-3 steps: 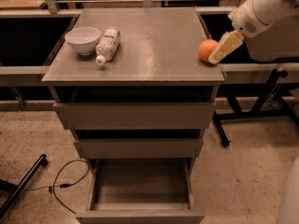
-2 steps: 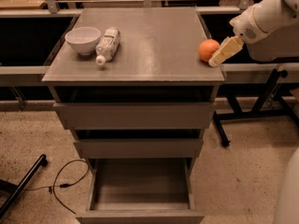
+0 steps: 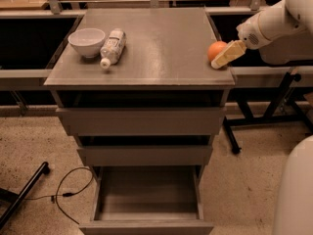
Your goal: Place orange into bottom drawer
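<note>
Barely moved in 1 second, the gripper [image 3: 226, 56] sits against the orange [image 3: 215, 49], whether gripping it or not can't be told; bottom drawer [image 3: 146, 196] waits open.

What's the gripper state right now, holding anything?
Gripper: right against the orange at the right edge of the cabinet top; open, closed or gripping cannot be told.

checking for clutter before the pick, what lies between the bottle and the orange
Nothing: in the camera view the cabinet top between bottle and orange is bare. The gripper sits beside the orange, at the top's right edge.
</note>
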Robot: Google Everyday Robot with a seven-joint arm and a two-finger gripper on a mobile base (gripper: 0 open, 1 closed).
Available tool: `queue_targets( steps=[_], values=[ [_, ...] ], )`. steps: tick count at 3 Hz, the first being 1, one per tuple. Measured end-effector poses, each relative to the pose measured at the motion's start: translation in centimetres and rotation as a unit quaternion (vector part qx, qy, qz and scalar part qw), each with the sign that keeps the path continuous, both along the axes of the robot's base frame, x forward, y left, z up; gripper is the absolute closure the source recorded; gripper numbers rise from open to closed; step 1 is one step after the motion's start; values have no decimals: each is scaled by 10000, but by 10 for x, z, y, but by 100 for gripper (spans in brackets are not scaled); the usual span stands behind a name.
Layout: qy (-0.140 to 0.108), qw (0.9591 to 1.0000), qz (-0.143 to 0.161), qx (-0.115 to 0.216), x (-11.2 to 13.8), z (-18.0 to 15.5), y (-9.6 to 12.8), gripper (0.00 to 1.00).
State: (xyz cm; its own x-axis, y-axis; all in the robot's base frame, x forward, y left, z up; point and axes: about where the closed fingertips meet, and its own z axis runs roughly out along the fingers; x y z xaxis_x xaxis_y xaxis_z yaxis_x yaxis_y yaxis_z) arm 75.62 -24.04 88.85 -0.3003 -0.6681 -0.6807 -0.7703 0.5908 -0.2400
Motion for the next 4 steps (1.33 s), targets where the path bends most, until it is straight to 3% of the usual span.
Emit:
queue_targets(
  steps=[2,3,4],
  values=[
    [276,9984,-220,441,15,-24,10,0],
    [331,9977,-193,562,17,-31,14,16],
    [341,9973,-131,640,16,-33,16,40]
  ],
)
